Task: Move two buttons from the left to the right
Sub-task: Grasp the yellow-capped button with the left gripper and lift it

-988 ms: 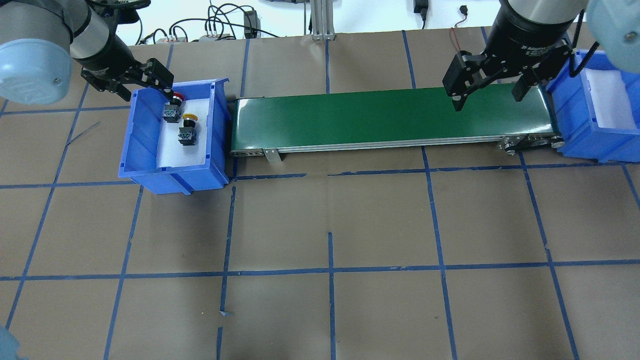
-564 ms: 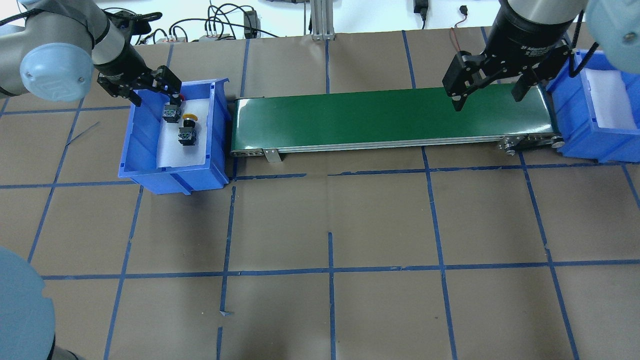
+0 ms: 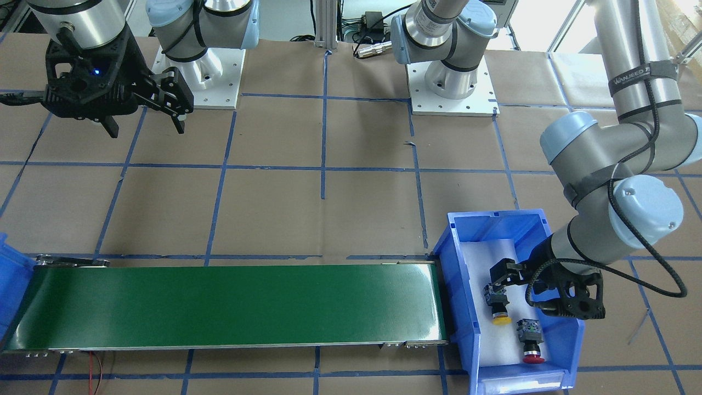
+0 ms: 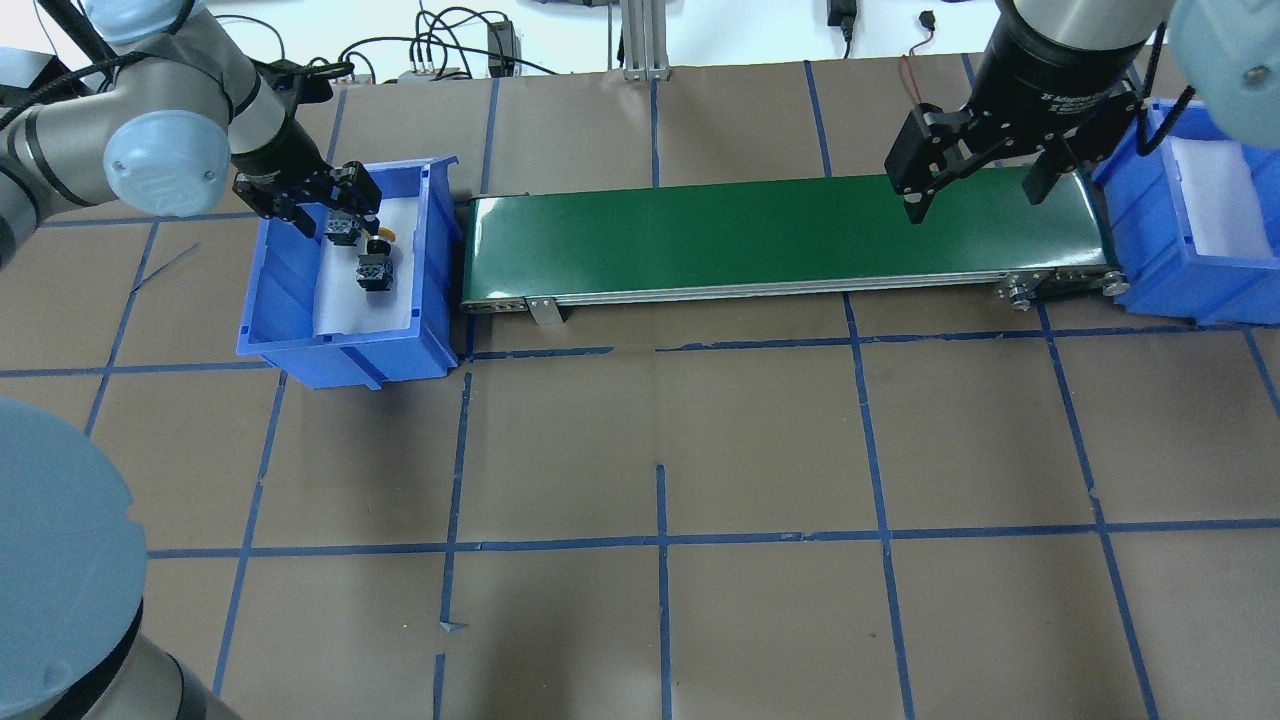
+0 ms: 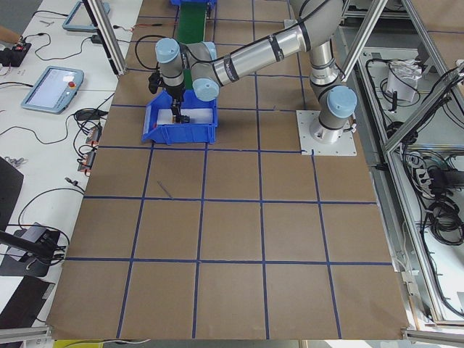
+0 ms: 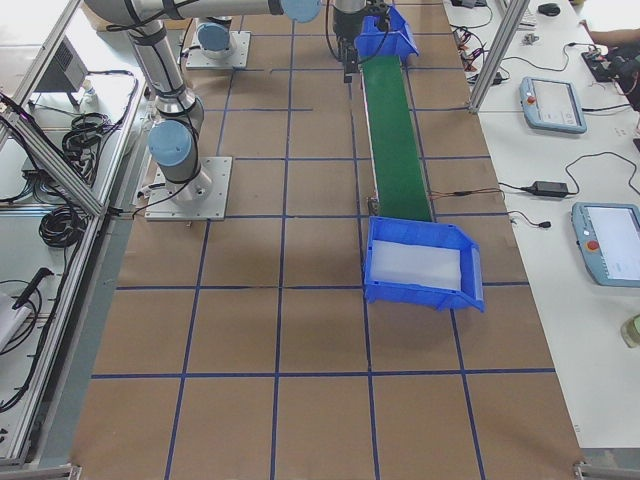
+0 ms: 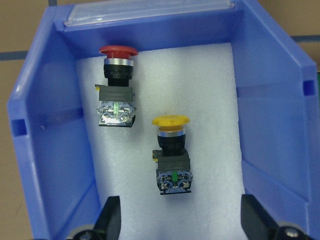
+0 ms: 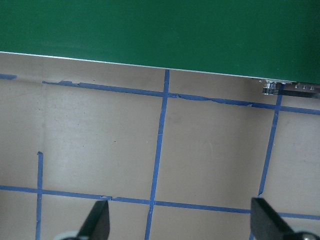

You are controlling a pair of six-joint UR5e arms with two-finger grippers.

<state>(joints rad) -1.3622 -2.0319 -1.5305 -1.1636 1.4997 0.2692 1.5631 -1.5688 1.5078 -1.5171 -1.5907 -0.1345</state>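
Front view: left gripper [image 3: 502, 277] is coming down above the blue bin [image 3: 455, 285] at lower right, just by the yellow button [image 3: 496, 307]. The red button [image 3: 531, 343] lies nearer the frame bottom.
Overhead: right gripper [image 4: 975, 205] hangs above the green belt [image 4: 700, 240] at upper right, fingers spread.
Left wrist: both buttons lie on white foam [image 7: 210, 90], red upper left, yellow center. Fingers are apart, touching neither.
Right wrist: fingers are wide apart over brown paper [image 8: 100, 140].

Brown-papered table [image 4: 660, 420], blue tape grid [image 4: 660, 540]: green conveyor [image 4: 780, 240] between left bin [image 4: 285, 275], right bin [image 4: 1150, 250].
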